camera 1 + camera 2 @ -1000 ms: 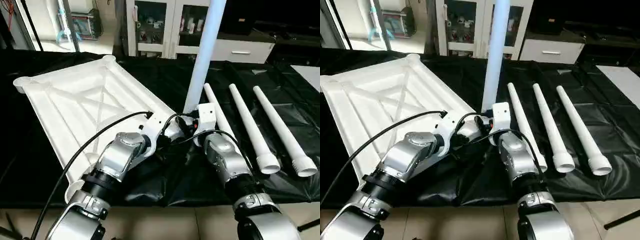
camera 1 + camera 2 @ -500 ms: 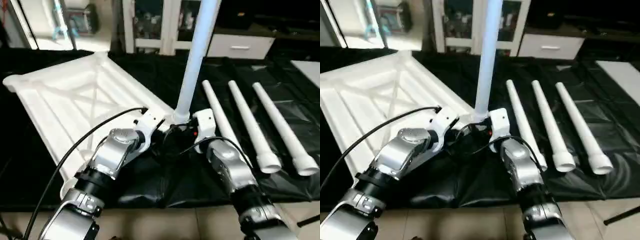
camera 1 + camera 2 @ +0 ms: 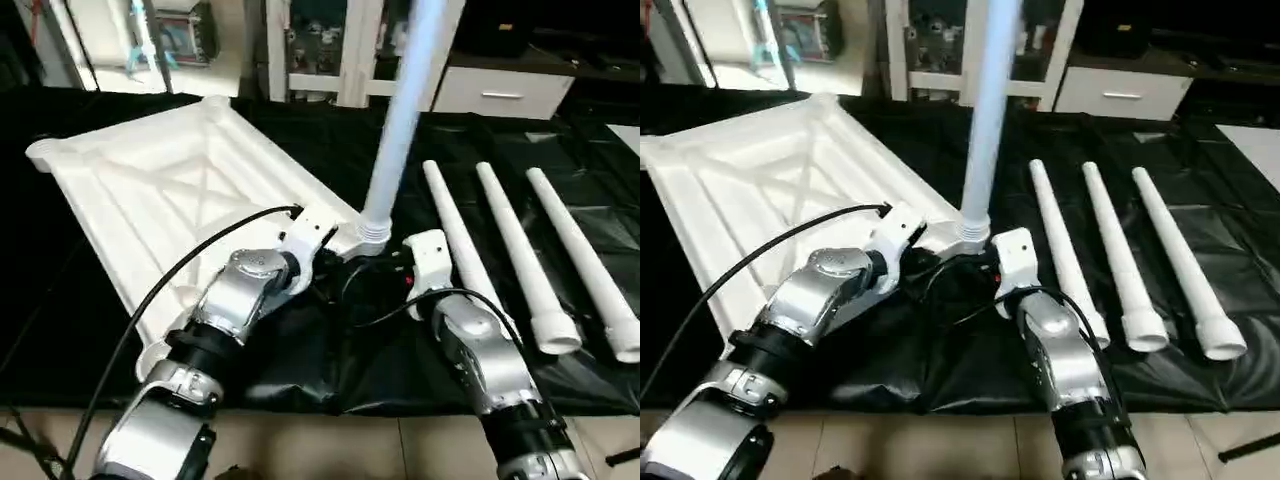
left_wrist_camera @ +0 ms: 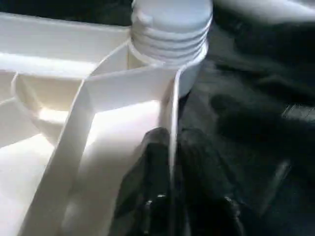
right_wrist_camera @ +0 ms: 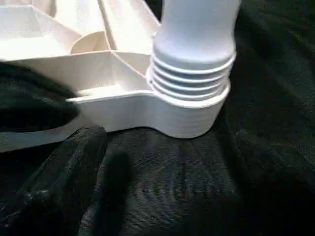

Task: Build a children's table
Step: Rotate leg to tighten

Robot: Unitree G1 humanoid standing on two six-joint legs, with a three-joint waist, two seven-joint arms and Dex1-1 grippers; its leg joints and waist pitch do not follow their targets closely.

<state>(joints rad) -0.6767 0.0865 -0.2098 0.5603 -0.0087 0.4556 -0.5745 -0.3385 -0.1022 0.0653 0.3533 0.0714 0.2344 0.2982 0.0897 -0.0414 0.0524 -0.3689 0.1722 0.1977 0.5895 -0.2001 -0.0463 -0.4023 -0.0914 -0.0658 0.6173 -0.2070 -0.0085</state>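
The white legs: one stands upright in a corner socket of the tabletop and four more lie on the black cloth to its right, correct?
Not quite. Three spare legs lie on the black cloth, not four, as the right eye view shows. The rest holds: one leg stands upright in a corner socket of the tabletop, with the spare ones to its right.

**Both arms reached in, 1 hand pinching, 1 spread**

Both silver forearms stretched forward and inward, their wrists nearly meeting. The left hand [image 4: 170,196] had its 2 black fingers [image 4: 147,191] closed thinly on the rim of the table top [image 3: 150,190], 1 finger on each side of the edge wall. The right hand [image 5: 162,196] sat just beside it, fingers [image 5: 64,182] spread wide and gripping nothing.
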